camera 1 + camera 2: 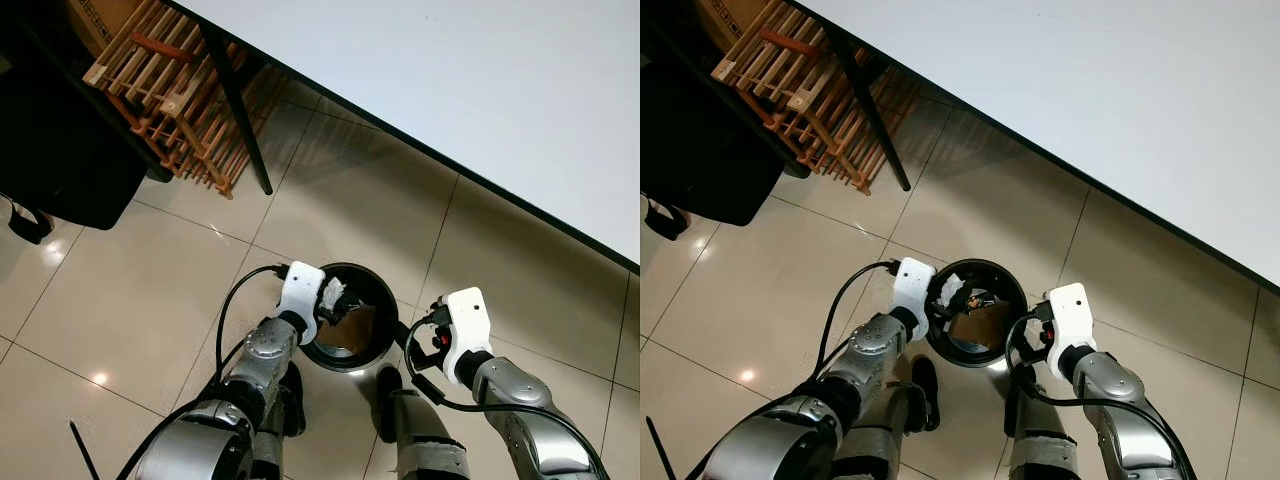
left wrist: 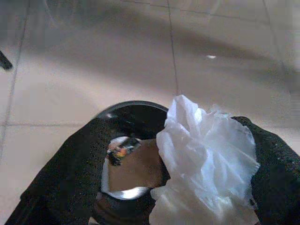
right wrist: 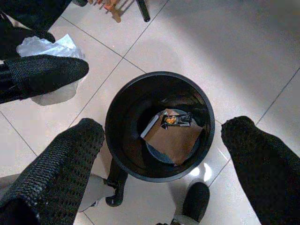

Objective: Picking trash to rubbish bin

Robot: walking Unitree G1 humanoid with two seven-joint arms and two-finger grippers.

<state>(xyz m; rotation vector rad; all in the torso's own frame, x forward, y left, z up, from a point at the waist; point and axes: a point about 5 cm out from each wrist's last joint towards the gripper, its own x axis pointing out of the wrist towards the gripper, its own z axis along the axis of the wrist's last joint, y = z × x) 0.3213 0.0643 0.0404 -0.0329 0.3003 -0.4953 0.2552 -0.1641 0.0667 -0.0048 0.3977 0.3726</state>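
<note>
A round black rubbish bin (image 1: 377, 286) stands on the tiled floor between my two arms. Inside it lie a brown piece of card (image 3: 176, 138) and a small wrapper (image 3: 174, 119). My left gripper (image 1: 335, 300) hangs over the bin's left rim, shut on a crumpled white tissue (image 2: 206, 154). The tissue bulges out between the black fingers (image 2: 70, 164) and presses against one of them. The same tissue (image 3: 44, 47) shows in the right wrist view. My right gripper (image 3: 161, 129) is open beside the bin's right rim, with nothing between its fingers (image 3: 70, 159).
A white table (image 1: 480, 80) with a black edge spans the upper right, and its black leg (image 1: 235, 100) comes down to the floor. A wooden rack (image 1: 170, 90) and a dark bag (image 1: 60, 150) lie at upper left. My feet (image 3: 194, 197) stand close against the bin.
</note>
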